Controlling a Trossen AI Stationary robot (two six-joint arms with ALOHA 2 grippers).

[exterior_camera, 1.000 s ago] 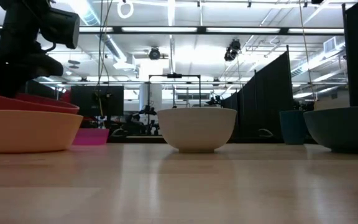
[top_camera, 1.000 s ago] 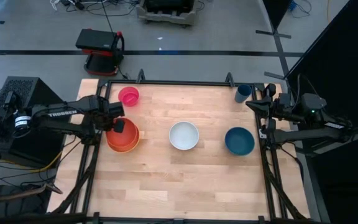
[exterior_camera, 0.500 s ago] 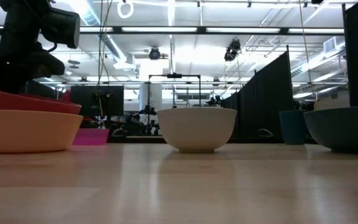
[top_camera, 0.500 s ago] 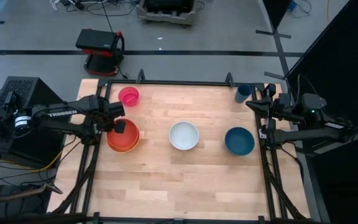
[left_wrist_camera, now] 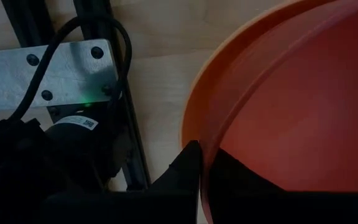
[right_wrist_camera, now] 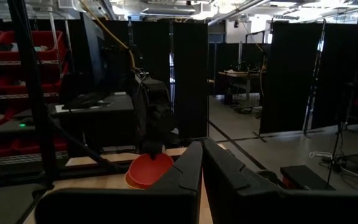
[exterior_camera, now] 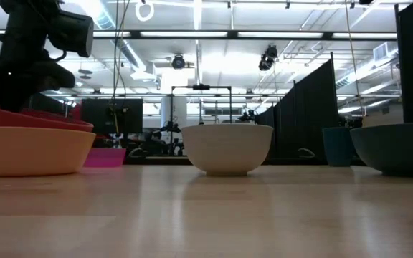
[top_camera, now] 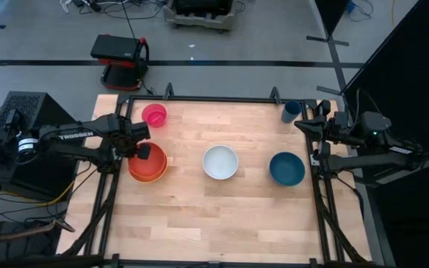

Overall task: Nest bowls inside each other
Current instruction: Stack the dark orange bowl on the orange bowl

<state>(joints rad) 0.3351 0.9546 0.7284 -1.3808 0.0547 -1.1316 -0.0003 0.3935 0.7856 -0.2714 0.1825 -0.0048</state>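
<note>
Five bowls on the table by my count: one orange bowl, one red bowl sitting inside it, one white bowl around the middle, one teal bowl off toward the right side, and one small pink bowl alone near the far left corner. So only one pair was nested, the other three stood apart from each other. There was also a single dark blue cup at the far right corner, just beside the frame rail.

The left gripper was down at the left rim of the red bowl, fingers pinched together on that rim; in the wrist view the red bowl's edge ran right between the dark fingers, with the orange rim just outside it. From the low view the red bowl sat a bit tilted in the orange one, higher on the left where the gripper had it.

The right gripper was parked off the right edge of the table, closed up tight with nothing in it.

Around the table: a black metal frame along the edges, a red and black box on the floor behind, and dark partition screens in the room. Nothing stood between the bowls.
</note>
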